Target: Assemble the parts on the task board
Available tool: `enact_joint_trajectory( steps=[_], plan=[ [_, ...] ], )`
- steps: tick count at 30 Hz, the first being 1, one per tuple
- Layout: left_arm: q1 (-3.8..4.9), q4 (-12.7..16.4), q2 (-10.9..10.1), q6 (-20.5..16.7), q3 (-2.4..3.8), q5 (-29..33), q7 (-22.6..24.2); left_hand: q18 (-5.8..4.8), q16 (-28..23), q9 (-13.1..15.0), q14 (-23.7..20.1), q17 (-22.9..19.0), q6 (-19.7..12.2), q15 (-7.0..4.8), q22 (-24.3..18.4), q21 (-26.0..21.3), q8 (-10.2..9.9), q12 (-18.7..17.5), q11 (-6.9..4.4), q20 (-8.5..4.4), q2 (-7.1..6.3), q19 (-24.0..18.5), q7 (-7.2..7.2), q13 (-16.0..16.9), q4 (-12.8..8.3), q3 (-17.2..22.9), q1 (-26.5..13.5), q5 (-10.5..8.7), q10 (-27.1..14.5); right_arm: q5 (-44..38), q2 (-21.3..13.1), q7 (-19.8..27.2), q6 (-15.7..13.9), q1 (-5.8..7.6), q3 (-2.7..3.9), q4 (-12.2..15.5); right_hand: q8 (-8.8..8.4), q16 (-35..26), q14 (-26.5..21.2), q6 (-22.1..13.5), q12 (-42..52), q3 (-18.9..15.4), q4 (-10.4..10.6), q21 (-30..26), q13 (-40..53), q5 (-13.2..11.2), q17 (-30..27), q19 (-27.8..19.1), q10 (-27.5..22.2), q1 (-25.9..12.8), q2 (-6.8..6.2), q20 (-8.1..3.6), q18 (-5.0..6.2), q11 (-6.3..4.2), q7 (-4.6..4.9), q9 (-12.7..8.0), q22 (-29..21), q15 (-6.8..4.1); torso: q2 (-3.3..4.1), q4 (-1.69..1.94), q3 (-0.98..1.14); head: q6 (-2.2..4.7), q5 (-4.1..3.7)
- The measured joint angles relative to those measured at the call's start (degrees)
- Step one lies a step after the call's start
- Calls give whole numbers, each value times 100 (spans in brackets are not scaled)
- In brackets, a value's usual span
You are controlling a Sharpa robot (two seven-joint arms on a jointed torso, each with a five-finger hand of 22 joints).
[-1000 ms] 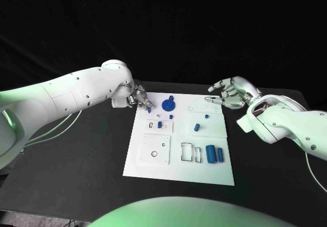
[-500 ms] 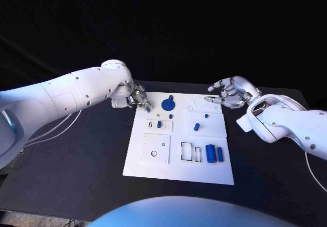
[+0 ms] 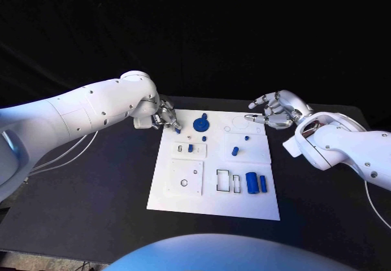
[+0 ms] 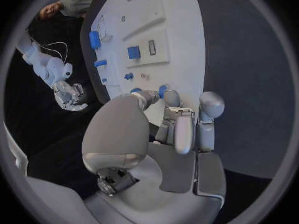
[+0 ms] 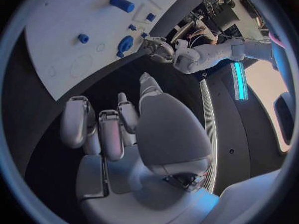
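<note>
Left hand (image 3: 165, 118) is pinching a small blue part (image 3: 178, 130) at the far left corner of the task board (image 3: 213, 204), while right hand (image 3: 276, 112) is hovering over its far right corner, fingers curled, holding nothing.

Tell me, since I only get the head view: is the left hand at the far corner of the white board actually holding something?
Observer: It looks so. In the left wrist view the left hand pinches a small blue part between the thumb and a finger, at the edge of the task board.
Operator: And the right hand, is anything tucked inside it?
Observer: No. The right wrist view looks along the right hand, and its palm is empty. Its fingers hang over the far right corner of the board.
</note>
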Motion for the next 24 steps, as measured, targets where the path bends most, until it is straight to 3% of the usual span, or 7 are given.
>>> enact_joint_trajectory(
  steps=[9, 10, 11, 17, 18, 19, 24],
  plan=[
    [0, 252, -208, -32, 8, 390, 10, 0, 28, 90, 0, 0, -20, 0, 126, 67, 95, 77, -12, -27, -60, 33, 20, 79, 132, 134, -85, 0, 109, 0, -2, 0, 0, 0, 0, -7, 0, 0, 0, 0, 0, 0, 0, -20, -3, 33, 0, 0, 0, 0, 0, 0, 0, 0, 0, -4, -1, 0, -4, 3, 2, -5, -1],
    [0, 337, -268, -44, 9, 452, 13, 0, 38, 92, 0, 0, -19, 0, 153, 98, 97, 100, -19, -10, -84, 50, 18, 99, -31, 300, -139, 0, 142, 0, -4, 0, -1, 0, 0, -7, 0, 0, 0, 0, 0, 0, 0, -20, -3, 33, 0, 0, 0, 0, 0, 0, 0, 0, 0, -4, -1, 0, -4, 5, 2, -3, -3],
    [0, 397, -311, -53, 10, 497, 16, 0, 54, 92, 0, 0, -12, 0, 173, 107, 98, 114, -17, -27, -105, 71, 12, 114, -64, 345, -172, 0, 161, -1, -5, 0, -1, 0, -1, -7, 0, 0, 0, 0, 0, 0, 0, -20, -2, 33, -1, 0, 0, 0, 0, 0, 0, 0, 0, -4, -1, 0, -5, 6, 3, -1, -4],
    [-1, 944, -656, -160, 18, 690, 33, -1, 80, 91, 0, 0, 66, -42, 314, 174, 98, 170, -52, -39, -166, 145, -24, 192, -18, 395, -342, 39, 254, -8, -8, 0, -1, 0, -1, -7, 0, 0, 0, 0, 0, 0, 0, -20, -2, 33, -1, 0, 0, 0, 0, 0, 0, 0, 0, -3, -2, 0, -18, 19, 7, -7, 5],
    [-1, 1074, -736, -193, 19, 707, 37, 0, 102, 91, 0, 0, 67, -42, 336, 197, 98, 177, -39, -41, -159, 166, -25, 206, -46, 426, -361, 41, 267, -9, -10, 0, -1, 0, -1, -7, 0, -12, 0, 0, 0, 0, 0, -20, -2, 48, -1, 0, 0, 0, 0, 0, 0, 0, 0, -3, -2, 0, -20, 21, 8, -10, 8],
    [-1, 1170, -792, -219, 19, 711, 40, 0, 102, 89, 0, 0, 67, -42, 346, 202, 98, 180, -34, -49, -197, 174, -25, 210, -216, 624, -399, 40, 275, -10, -12, 0, -2, 0, -1, -6, 0, -23, 0, 0, 0, 0, 0, -20, -2, 55, -1, 0, 0, 0, 0, 0, 0, 0, 0, -3, -2, 0, -22, 23, 8, -14, 10],
    [-61, 1566, -1001, -409, 21, 655, 74, 0, 102, 89, -12, 0, 109, -54, 438, 259, 133, 219, -64, -60, -227, 225, -24, 270, -187, 653, -474, 40, 367, -12, -25, 0, -2, 0, -1, -9, 0, -32, 0, 0, 0, 0, 0, -20, -2, 55, -1, 0, 0, 0, 0, 0, 0, 0, 0, -3, -2, 0, -29, 32, 7, -31, 20]
  ],
)
